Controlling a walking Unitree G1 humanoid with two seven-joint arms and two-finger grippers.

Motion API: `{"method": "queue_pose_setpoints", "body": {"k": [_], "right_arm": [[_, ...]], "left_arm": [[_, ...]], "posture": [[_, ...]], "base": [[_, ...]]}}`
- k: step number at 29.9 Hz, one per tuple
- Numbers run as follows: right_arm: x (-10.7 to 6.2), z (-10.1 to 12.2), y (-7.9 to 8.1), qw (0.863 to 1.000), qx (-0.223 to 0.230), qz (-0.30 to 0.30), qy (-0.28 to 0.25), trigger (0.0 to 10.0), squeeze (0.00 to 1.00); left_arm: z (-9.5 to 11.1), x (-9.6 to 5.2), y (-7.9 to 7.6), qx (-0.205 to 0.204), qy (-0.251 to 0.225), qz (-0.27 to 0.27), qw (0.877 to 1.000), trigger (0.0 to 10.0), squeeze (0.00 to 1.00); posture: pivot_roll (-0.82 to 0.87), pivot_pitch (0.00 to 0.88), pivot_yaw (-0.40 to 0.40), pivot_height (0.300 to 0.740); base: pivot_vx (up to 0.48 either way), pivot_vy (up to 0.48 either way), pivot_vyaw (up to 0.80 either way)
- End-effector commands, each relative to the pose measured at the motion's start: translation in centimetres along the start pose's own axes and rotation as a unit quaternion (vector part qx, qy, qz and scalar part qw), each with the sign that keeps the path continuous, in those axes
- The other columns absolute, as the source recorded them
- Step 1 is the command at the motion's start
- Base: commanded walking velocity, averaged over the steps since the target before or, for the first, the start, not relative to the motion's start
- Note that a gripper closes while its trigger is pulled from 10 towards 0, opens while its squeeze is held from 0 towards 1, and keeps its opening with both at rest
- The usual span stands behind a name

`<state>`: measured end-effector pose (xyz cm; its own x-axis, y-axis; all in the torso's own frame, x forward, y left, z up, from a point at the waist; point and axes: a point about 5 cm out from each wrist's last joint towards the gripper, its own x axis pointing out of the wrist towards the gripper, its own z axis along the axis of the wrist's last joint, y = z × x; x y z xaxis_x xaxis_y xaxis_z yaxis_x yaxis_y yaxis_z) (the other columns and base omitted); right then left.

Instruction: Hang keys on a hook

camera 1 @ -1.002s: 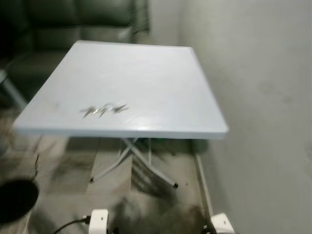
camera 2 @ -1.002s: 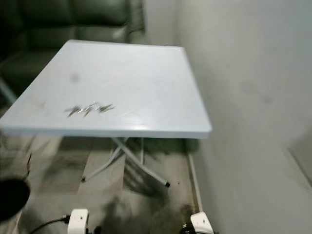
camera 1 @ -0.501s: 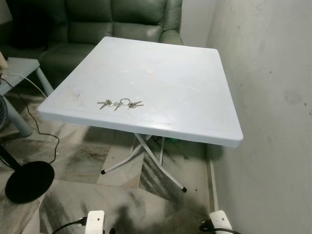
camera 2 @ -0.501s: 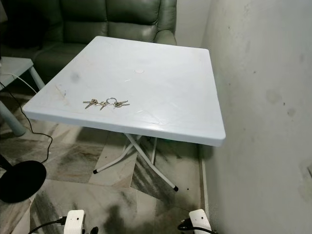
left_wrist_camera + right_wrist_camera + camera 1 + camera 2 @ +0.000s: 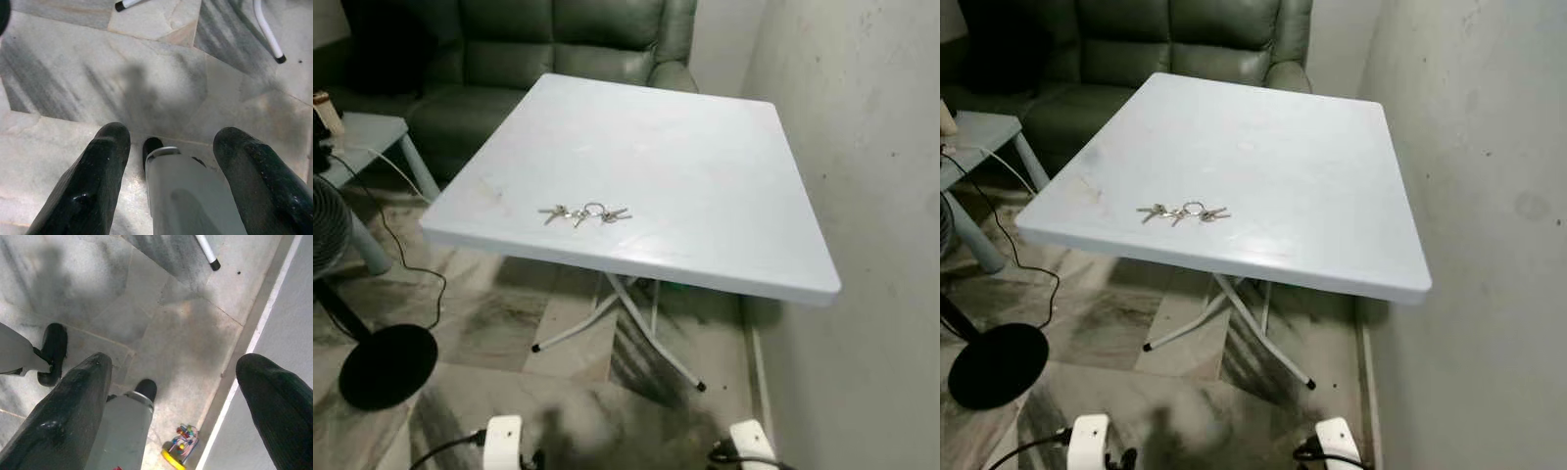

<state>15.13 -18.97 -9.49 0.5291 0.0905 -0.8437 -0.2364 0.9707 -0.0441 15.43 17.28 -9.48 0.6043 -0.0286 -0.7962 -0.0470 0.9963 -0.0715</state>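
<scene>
My left pincer (image 5: 168,181) and right pincer (image 5: 181,406) hang spread open over the floor (image 5: 161,83), well below the keys (image 5: 584,213) on the white table (image 5: 705,166).

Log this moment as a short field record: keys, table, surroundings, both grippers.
keys: bunch on a ring, lying flat near the front edge of the table, untouched
table: white folding table, beside the wall
behind table: dark green sofa
floor, robot's left: fan base with its cable
hook: cannot tell where it is
left gripper: hangs idle over the marble floor, fingers apart, holding nothing
right gripper: hangs idle over the floor near the wall, fingers apart, holding nothing
</scene>
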Motion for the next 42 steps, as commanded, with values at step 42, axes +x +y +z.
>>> {"method": "queue_pose_setpoints", "body": {"k": [42], "right_arm": [[0.02,0.09,0.10,1.000,0.017,0.000,-0.006,10.0,0.00]], "left_arm": [[0.04,-0.01,0.29,-0.012,0.000,0.008,1.000,10.0,0.00]], "posture": [[-0.09,0.000,-0.050,0.740]], "base": [[0.000,0.459,0.00]]}}
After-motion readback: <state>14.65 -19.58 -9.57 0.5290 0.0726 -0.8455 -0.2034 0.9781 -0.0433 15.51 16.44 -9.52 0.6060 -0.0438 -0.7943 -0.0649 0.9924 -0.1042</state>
